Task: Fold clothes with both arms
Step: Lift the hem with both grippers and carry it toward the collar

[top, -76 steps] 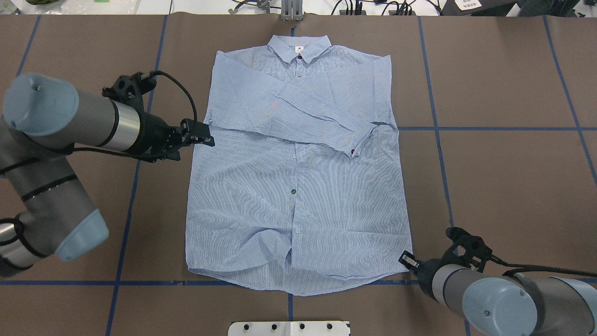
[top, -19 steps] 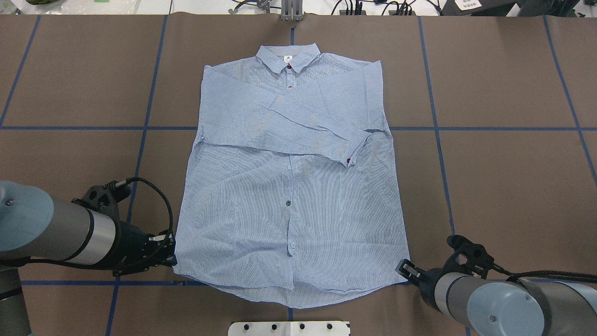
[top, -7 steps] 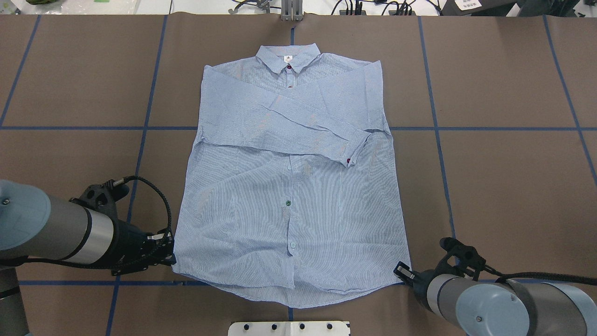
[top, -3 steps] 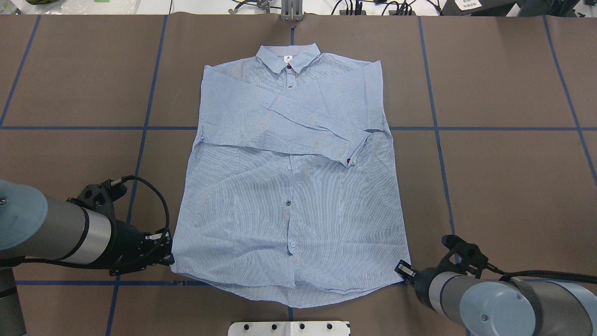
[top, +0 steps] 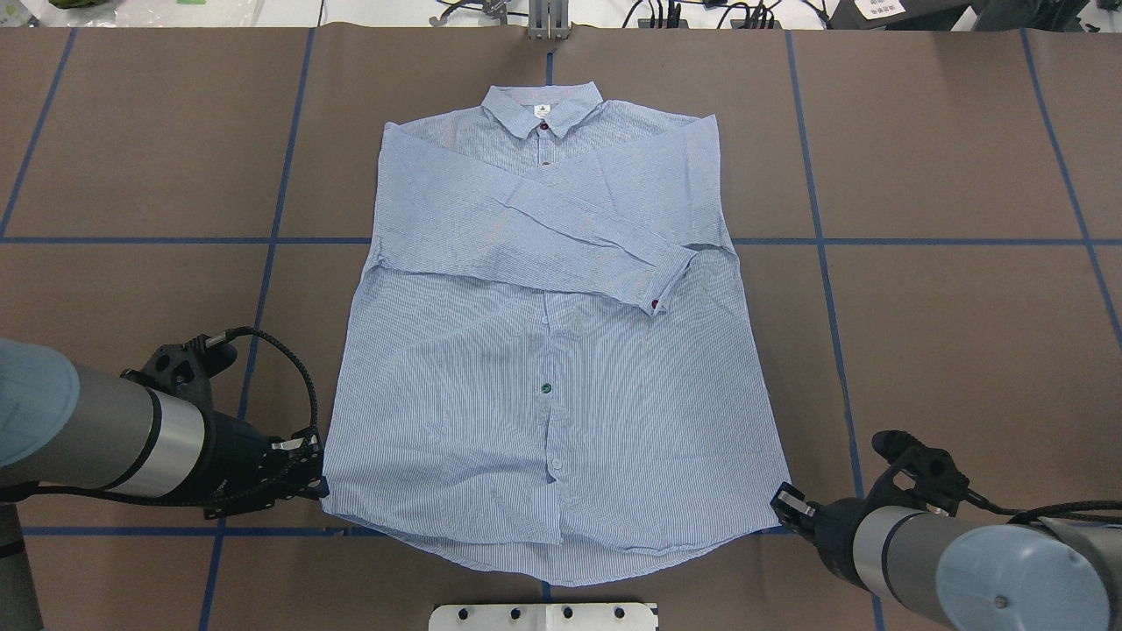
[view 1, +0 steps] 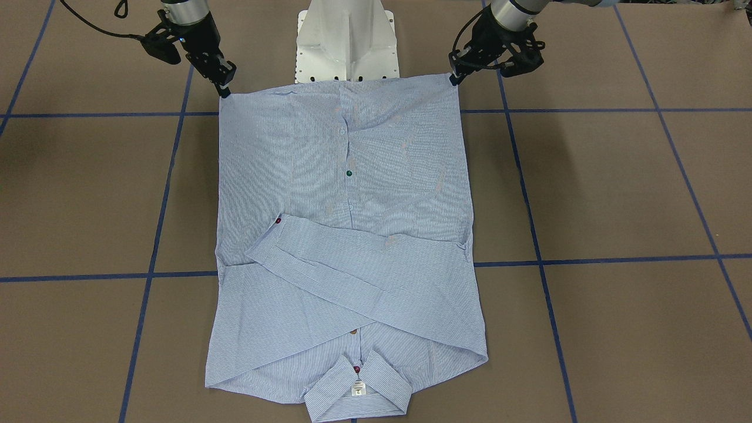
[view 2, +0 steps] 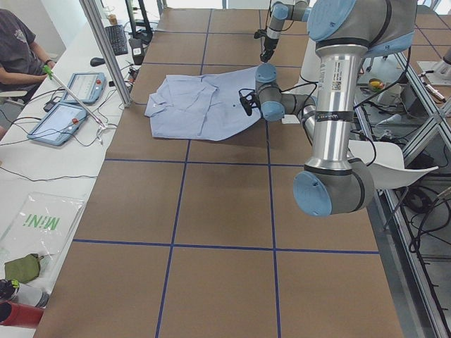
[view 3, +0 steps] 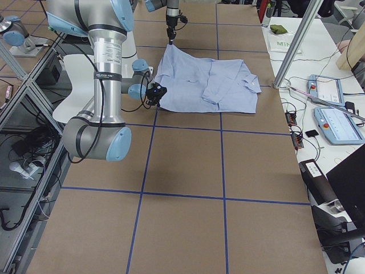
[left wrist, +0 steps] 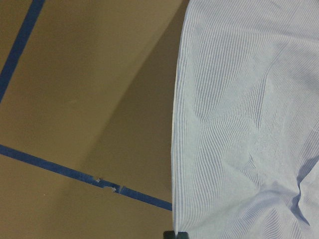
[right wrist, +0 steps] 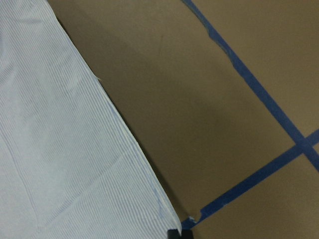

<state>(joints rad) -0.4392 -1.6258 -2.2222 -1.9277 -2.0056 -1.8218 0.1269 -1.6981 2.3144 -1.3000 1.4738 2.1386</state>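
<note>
The light blue striped shirt (top: 543, 350) lies face up on the brown table, collar (top: 541, 103) at the far side, both sleeves crossed over the chest. My left gripper (top: 320, 480) is shut on the hem's left corner. My right gripper (top: 783, 508) is shut on the hem's right corner. In the front-facing view the hem runs taut and straight between the left gripper (view 1: 453, 79) and the right gripper (view 1: 225, 91). Both wrist views show only the shirt's edge (left wrist: 239, 124) (right wrist: 60, 149) running down to a fingertip at the bottom of the frame.
The white pedestal base (view 1: 346, 41) stands just behind the hem, between the arms. Blue tape lines (top: 955, 241) cross the brown table. A metal post (top: 548, 22) stands beyond the collar. A seated person (view 2: 17, 42) and tablets (view 2: 67, 116) are at a side bench.
My right gripper has risen a little with the hem corner. The lower shirt is pulled wider and flatter. The left gripper has moved to its corner and shut on it.
</note>
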